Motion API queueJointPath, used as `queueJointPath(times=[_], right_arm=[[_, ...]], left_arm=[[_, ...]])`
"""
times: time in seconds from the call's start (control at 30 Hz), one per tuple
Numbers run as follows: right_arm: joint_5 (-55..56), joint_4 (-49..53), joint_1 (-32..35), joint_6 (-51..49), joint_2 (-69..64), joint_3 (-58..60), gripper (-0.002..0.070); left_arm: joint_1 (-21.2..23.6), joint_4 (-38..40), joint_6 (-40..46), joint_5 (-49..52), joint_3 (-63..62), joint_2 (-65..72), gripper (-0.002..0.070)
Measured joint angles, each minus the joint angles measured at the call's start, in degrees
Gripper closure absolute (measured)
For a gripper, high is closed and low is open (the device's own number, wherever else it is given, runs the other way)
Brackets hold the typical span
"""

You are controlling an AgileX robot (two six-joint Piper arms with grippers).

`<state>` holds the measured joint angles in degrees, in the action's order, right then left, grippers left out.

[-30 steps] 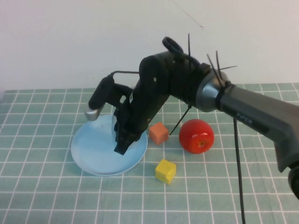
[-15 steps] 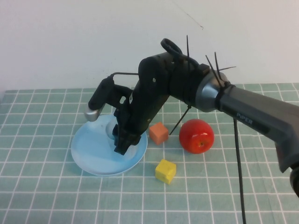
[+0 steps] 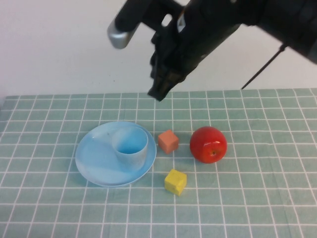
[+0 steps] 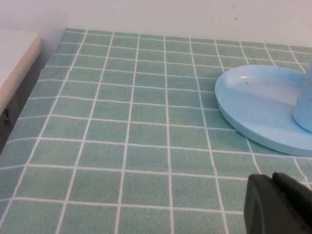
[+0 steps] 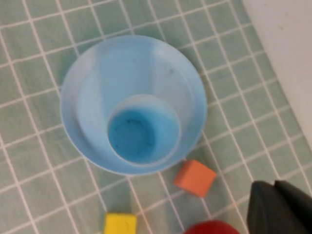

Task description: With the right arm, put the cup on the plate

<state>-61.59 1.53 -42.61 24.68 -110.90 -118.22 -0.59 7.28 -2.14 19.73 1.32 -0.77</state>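
Going from the left, our left hand [image 4: 278,204] sits well above the desk [image 3: 49,208], away from the plate [image 3: 94,158], and we cannot tell how it is set; the cup [image 3: 131,146] stands upright and empty on the plate's right half, close to the rim. Further right lie an orange block [image 3: 168,141], a yellow block [image 3: 176,182] and an apple [image 3: 208,144]. Our right hand [image 3: 161,87] hangs high above, holding nothing, its setting also unclear, and we judge a careless descent could tip the cup off that near rim.

No readable txt, labels or nos. anywhere, as far as views show.
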Motion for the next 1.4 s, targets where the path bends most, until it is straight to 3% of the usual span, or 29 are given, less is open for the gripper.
queueJointPath(times=[0.2,0.47,0.6,0.93,1.4], right_arm=[[-2.5,6.4,2.6,-5.5,9.5,7.4,0.0673],[10.2,8.5,4.0,-12.5,30.8,37.1,0.0676],[11.0,8.1,4.0,-15.1,38.7,44.8,0.0676],[0.5,5.6,4.0,-17.0,43.3,46.9,0.0677],[0.3,10.6,6.4,-14.5,47.4,47.0,0.0678]], left_arm=[[0.0,0.0,0.0,0.0,0.0,0.0,0.0678],[0.0,0.0,0.0,0.0,0.0,0.0,0.0678],[0.0,0.0,0.0,0.0,0.0,0.0,0.0678],[0.0,0.0,0.0,0.0,0.0,0.0,0.0678],[0.0,0.0,0.0,0.0,0.0,0.0,0.0678]])
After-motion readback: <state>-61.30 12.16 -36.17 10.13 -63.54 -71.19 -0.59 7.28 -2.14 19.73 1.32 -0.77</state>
